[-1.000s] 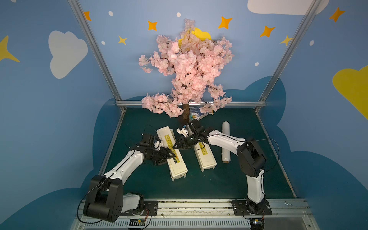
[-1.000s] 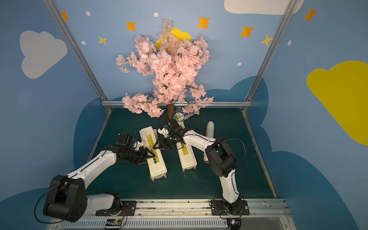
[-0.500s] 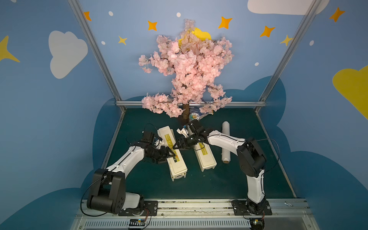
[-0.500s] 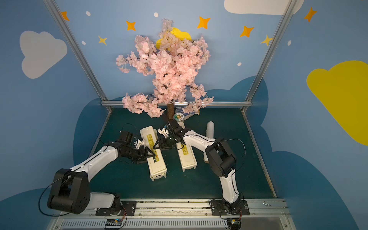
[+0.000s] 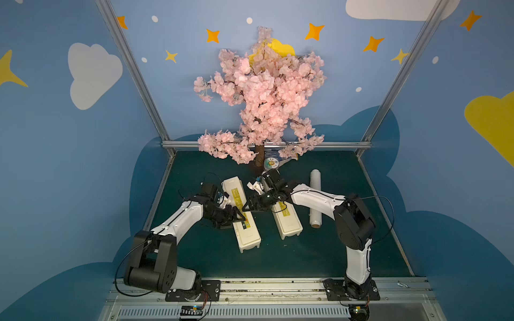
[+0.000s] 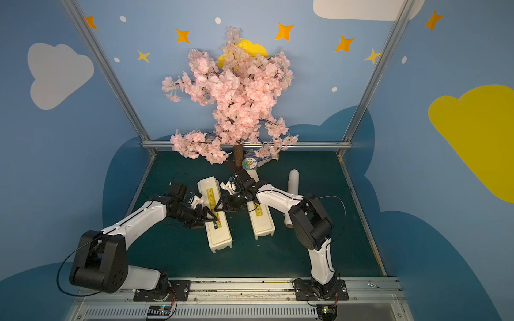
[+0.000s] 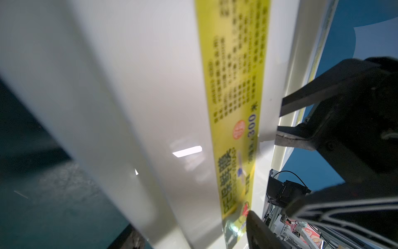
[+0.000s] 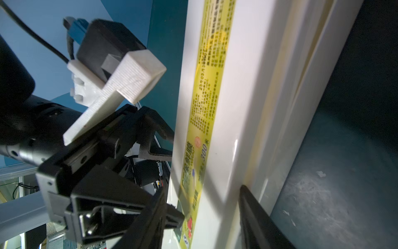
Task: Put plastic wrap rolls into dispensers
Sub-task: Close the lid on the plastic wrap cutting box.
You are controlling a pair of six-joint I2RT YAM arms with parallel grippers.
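Note:
Two cream dispensers lie side by side on the green mat, the left one [image 5: 251, 236] [image 6: 219, 236] and the right one [image 5: 288, 225] [image 6: 262, 225], both with lids down. One plastic wrap roll [image 5: 315, 194] [image 6: 293, 183] lies right of them. Both grippers meet at mid-length of the left dispenser. My left gripper [image 5: 241, 217] [image 7: 193, 232] spans it from its outer side to the yellow label [image 7: 234, 97]. My right gripper [image 5: 246, 207] [image 8: 202, 194] spans it from the label to the side seam [image 8: 280, 107]. Each has its fingers against the box.
A pink blossom tree [image 5: 258, 97] stands at the back centre, its branches overhanging the mat. A small green-and-white can [image 5: 271, 164] lies beside its trunk. Metal frame posts and blue walls close in the mat; the arms' base rail [image 5: 250, 289] runs along the front.
The left arm's shoulder and elbow shifted slightly a second ago. Both grippers stay at the same spot on the left dispenser, jaw widths unchanged. The left dispenser's lid has shifted slightly into line with its base; the right dispenser and roll have not moved.

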